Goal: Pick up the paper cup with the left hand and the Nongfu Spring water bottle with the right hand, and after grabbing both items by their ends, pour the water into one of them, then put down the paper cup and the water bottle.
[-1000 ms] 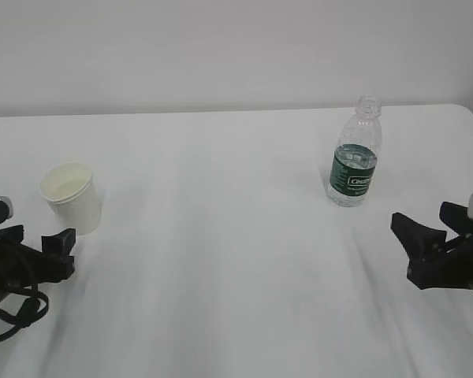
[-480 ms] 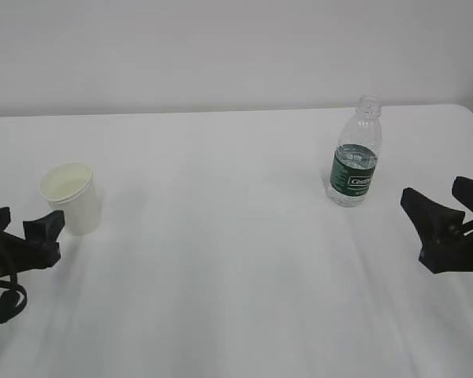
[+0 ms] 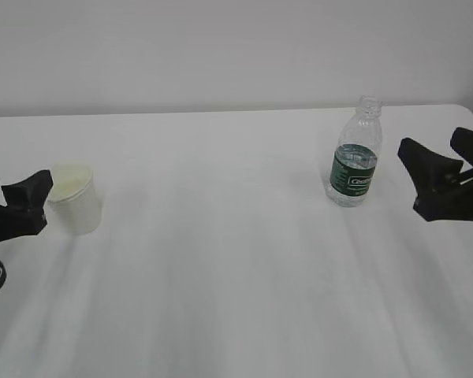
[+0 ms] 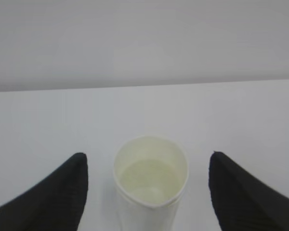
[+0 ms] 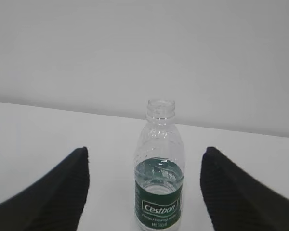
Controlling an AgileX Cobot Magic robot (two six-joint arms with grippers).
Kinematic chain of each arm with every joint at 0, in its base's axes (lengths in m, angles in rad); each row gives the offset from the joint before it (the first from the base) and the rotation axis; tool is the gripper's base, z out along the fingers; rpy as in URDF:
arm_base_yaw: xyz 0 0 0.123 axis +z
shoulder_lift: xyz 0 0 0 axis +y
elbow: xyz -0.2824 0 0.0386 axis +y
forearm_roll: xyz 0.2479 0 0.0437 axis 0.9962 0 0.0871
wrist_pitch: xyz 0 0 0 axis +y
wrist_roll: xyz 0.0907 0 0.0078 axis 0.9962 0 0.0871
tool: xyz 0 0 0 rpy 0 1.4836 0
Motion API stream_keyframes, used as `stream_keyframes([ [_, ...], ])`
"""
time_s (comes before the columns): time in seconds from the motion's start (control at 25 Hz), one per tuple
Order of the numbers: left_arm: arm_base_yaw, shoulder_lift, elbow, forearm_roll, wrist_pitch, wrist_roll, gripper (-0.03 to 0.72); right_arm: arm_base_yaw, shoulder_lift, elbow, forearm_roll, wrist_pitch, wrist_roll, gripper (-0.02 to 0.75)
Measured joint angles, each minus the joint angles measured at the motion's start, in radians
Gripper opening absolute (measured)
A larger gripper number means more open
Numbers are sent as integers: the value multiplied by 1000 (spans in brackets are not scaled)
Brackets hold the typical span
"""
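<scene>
Both items put down and released, each arm lined up on its own object. Paper cup point(image 3: 72, 198) upright on the table point(image 3: 221, 260) at the left of the exterior frame, mouth up, long axis vertical; left gripper point(image 3: 4, 201) at the far left edge, jaws spread wide and empty, one finger just beside the cup's wall, contact impossible to tell. In the left wrist view, cup point(image 4: 151, 180) centred low between the two dark fingers point(image 4: 48, 192), clear gaps on both sides. Nongfu Spring water bottle point(image 3: 355, 153) upright at the right of centre, capless neck up, water point(image 3: 351, 189) up to about the green label, label reading "Cestbon". Right gripper point(image 3: 445, 177) at the right edge, likewise spread and holding nothing, apart from the bottle and level with its upper part. In the right wrist view, bottle point(image 5: 160, 183) centred and further ahead, fingers point(image 5: 43, 192) flanking it with room to spare. Likely next: both arms rising and drawing back further, leaving the cup and bottle standing.
</scene>
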Motion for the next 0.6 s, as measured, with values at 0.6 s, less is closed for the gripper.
stream_keyframes([
  [0.6, 0, -372, -53, 21, 268, 0, 546, 0, -342, -139, -29, 461, 0, 531],
])
